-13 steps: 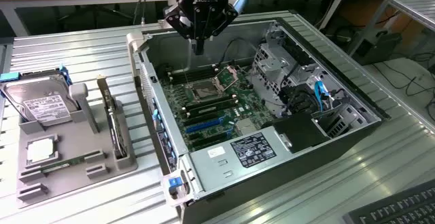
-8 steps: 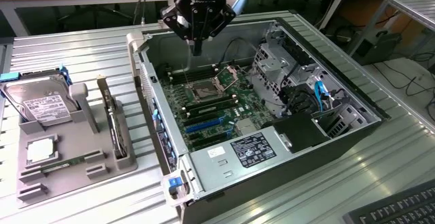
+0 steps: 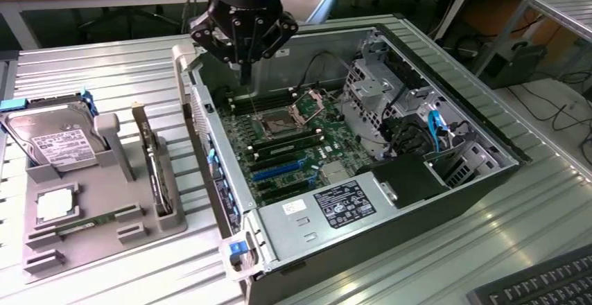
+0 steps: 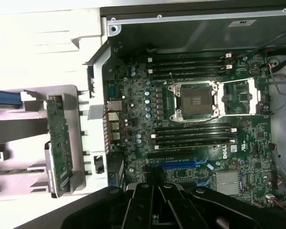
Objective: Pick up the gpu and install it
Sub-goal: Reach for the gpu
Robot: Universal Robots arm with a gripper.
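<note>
Currently you have the gripper hanging over the open computer case, above the part of the motherboard beside the CPU socket. Its fingers are pressed together into one narrow point and they hold nothing. In the wrist view you see the black gripper body above the board, with the socket and the rows of memory slots below it.

The gpu is not in the case. It stands on its long edge in a slot of the grey holder, which sits on the ribbed metal table at the exterior view's left of the case. You can see the card's green board in the wrist view, upright in that slot, just beside the case's outer wall. The gripper and the card are well apart, with nothing touching the card but its holder.

On the same holder you also have a silver hard drive with a white label, propped in its own cradle on the side of the gpu away from the case, and a narrow green memory stick standing on its long edge nearer the holder's front. Inside the case, the power supply lies at the near end.
</note>
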